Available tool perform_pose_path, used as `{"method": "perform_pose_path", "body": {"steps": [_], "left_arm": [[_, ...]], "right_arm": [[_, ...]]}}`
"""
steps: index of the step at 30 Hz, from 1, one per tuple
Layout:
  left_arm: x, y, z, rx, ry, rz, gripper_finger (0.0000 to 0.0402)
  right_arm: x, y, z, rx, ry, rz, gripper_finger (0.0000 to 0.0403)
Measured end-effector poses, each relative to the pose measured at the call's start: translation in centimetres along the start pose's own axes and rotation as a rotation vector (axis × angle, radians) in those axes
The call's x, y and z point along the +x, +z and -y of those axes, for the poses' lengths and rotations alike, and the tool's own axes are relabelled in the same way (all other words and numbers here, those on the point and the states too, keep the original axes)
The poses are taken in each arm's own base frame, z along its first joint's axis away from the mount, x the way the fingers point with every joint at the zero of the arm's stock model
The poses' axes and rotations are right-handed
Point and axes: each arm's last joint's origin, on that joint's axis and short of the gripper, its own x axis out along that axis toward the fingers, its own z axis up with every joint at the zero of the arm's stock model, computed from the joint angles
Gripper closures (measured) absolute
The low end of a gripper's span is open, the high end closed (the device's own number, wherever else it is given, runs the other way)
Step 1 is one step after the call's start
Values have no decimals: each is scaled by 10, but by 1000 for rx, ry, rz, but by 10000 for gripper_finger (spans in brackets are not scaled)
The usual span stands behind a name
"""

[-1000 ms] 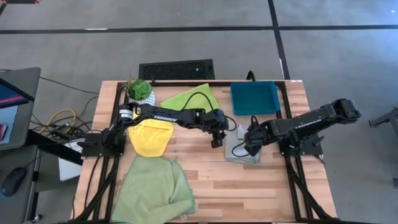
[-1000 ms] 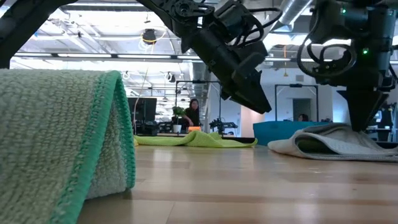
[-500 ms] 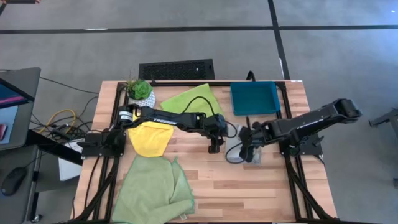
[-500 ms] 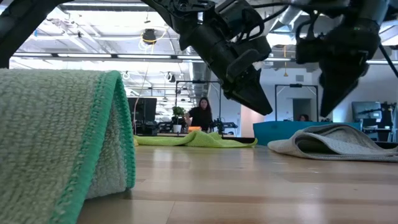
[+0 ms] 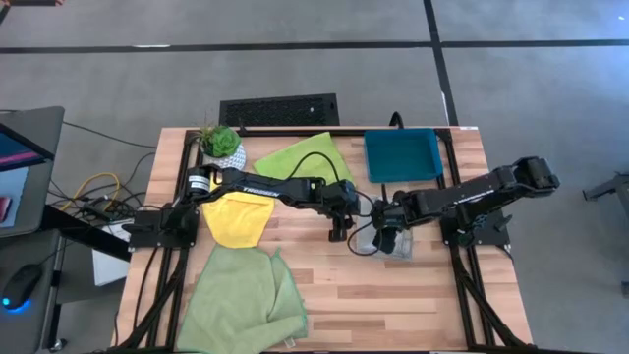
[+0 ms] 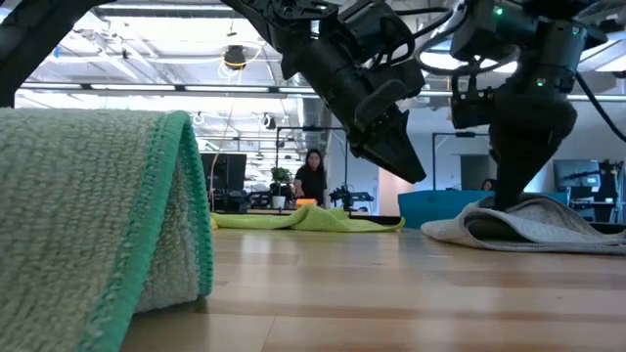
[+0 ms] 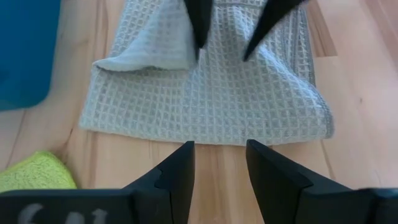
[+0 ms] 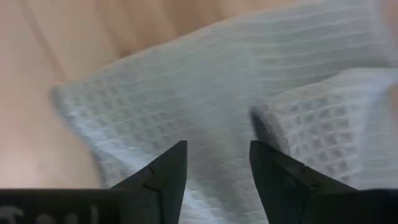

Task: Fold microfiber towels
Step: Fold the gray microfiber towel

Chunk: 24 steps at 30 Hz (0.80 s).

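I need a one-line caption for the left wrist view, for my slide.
Left claw, open, faces the grey waffle-weave towel on the wooden table; the open right claw descends onto it.

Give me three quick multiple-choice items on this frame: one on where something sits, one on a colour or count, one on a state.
1. Where is the teal tray?
A. far right corner of the table
B. near left corner
C. under the yellow towel

2. Which towel is the right gripper over?
A. yellow
B. grey
C. lime green

3. How does the left gripper stand?
A. shut on a towel
B. open, holding nothing
C. out of view

Key: 1 A, the high view shows it by the far right edge. 2 B, both wrist views show the grey towel below its tips. 3 B, its fingers stand apart over bare wood.
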Motion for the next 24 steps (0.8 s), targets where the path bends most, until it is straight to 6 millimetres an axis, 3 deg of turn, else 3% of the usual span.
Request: {"method": "perform_pose_path", "body": {"steps": [7,15,20,24], "left_arm": [[0,0,0,-2,1,0,264],[0,0,0,-1,1,-1,264],[0,0,1,43,0,-3,264],[0,2,-2,62,6,21,264]], "right_arm": [[-6,-3,18,55,-163,-1,211],[-6,-2,28,86,-218,-19,217],[-13,-4,27,78,-208,-8,221],[-30,-3,21,60,-160,55,221]]}}
